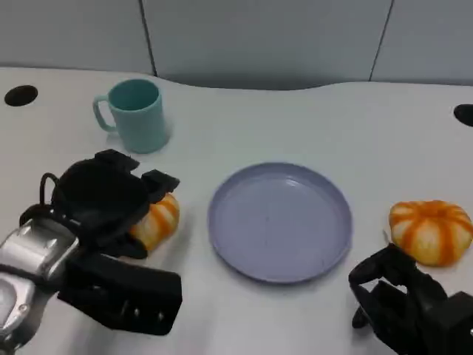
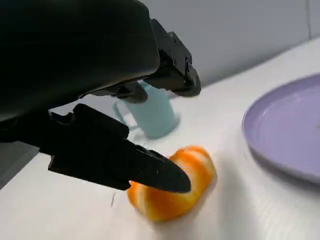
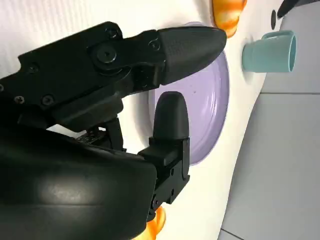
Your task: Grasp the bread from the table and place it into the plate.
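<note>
2 orange-and-white striped bread pieces are recorded on the white worktop [image 1: 310, 111]. Item 1, the left bread [image 1: 157, 220], lies just beside the left rim of the lavender plate [image 1: 279, 222], partly covered by the left hand [image 1: 103, 198]. Item 2, the right bread [image 1: 431, 231], lies near the plate's right rim, apart from it. A teal mug [image 1: 135, 115] is noted behind the left bread, upright, handle to the left. The plate holds nothing.

Left hand: fingers [image 2: 150, 167] are spread around the left bread, one above and one alongside; contact cannot be confirmed, and no grip is yet formed. Right hand [image 1: 410, 299]: held low near the front edge, short of the right bread, fingers [image 3: 185, 42] apart and holding nothing.

Step judged in hand: the reach and enclosure of the left bread, before any lift. Next move, as judged: the fingers are to be closed on the loaf from both sides, then it is to be raised clear of the rim and carried over the plate.
</note>
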Available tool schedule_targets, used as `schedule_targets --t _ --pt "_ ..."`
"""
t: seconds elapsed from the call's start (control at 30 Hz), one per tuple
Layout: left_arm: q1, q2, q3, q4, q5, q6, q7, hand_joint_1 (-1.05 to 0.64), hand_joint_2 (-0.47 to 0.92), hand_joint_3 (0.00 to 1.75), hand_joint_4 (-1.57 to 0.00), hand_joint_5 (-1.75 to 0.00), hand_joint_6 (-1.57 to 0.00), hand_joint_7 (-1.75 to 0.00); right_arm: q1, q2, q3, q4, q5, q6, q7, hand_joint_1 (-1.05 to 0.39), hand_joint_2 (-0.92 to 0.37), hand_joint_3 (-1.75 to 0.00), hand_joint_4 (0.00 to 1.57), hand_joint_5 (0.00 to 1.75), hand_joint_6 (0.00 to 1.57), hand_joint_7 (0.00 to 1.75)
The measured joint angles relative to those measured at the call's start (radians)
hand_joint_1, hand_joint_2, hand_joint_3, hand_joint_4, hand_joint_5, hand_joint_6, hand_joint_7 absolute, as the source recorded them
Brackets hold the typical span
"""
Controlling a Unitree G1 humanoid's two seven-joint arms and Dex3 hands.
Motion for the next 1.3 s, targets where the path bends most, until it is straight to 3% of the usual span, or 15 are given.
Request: schedule_targets --t 0.27,0.5,0.8,0.93,0.97,1.0,1.03,1.07,1.13,1.23,1.3 --pt "-0.15 -0.034 -0.1 0.26 -0.041 0.041 -0.052 -0.93 0.92 0.03 -0.03 -0.01 -0.11 0.0 0.006 0.0 -0.002 0.0 0.004 -0.007 0.001 -0.29 -0.92 -0.32 0.58 1.75 0.36 1.75" --pt "-0.331 -0.166 -0.223 0.729 -0.042 0.047 0.091 -0.87 0.9 0.0 -0.04 -0.02 -0.11 -0.01 0.009 -0.007 -0.004 0.001 0.005 -0.009 0.004 -0.29 -0.92 -0.32 0.59 1.75 0.36 1.75" --pt "-0.495 -0.276 -0.301 1.099 -0.099 0.025 0.277 -0.73 0.8 0.0 -0.16 -0.06 -0.21 -0.02 0.011 -0.009 -0.006 0.001 0.008 -0.017 0.007 -0.29 -0.92 -0.32 0.57 1.75 0.36 1.75" --pt "-0.511 -0.286 -0.324 1.15 -0.12 0.019 0.34 -0.48 0.82 0.01 -0.43 -0.22 -0.52 -0.15 0.011 -0.009 -0.006 0.001 0.008 -0.018 0.007 -0.29 -0.92 -0.32 0.57 1.75 0.35 1.75" --pt "-0.51 -0.29 -0.328 1.16 -0.124 0.019 0.369 -0.41 0.83 0.0 -0.41 -0.49 -0.56 -0.28 0.011 -0.009 -0.006 0.001 0.008 -0.018 0.007 -0.29 -0.92 -0.32 0.57 1.75 0.35 1.75" --pt "-0.51 -0.293 -0.332 1.167 -0.129 0.019 0.394 -0.33 0.85 0.0 -0.3 -1.02 -0.45 -0.76 0.011 -0.009 -0.006 0.001 0.008 -0.019 0.007 -0.29 -0.92 -0.32 0.57 1.75 0.35 1.75" --pt "-0.51 -0.295 -0.334 1.173 -0.139 0.018 0.417 -0.24 0.86 0.0 -0.36 -1.45 -0.36 -1.28 0.011 -0.009 -0.006 0.001 0.008 -0.02 0.007 -0.29 -0.92 -0.32 0.57 1.75 0.35 1.75" --pt "-0.508 -0.297 -0.333 1.178 -0.151 0.015 0.444 -0.21 0.86 0.0 -0.43 -1.59 -0.35 -1.48 0.011 -0.009 -0.006 0.001 0.008 -0.02 0.008 -0.29 -0.92 -0.32 0.57 1.75 0.35 1.75" --pt "-0.499 -0.297 -0.333 1.184 -0.163 -0.001 0.511 -0.17 0.87 0.01 -0.67 -1.71 -0.44 -1.69 0.011 -0.009 -0.006 0.001 0.009 -0.022 0.008 -0.28 -0.92 -0.32 0.57 1.75 0.36 1.75" --pt "-0.479 -0.29 -0.333 1.187 -0.188 -0.06 0.608 -0.19 0.91 0.03 -0.77 -1.74 -0.51 -1.74 0.012 -0.009 -0.007 0.002 0.012 -0.024 0.009 -0.28 -0.92 -0.32 0.57 1.75 0.36 1.75" --pt "-0.471 -0.286 -0.334 1.194 -0.199 -0.089 0.623 -0.17 0.92 0.06 -0.76 -1.75 -0.52 -1.74 0.012 -0.009 -0.007 0.001 0.014 -0.023 0.01 -0.28 -0.92 -0.32 0.57 1.75 0.35 1.75"
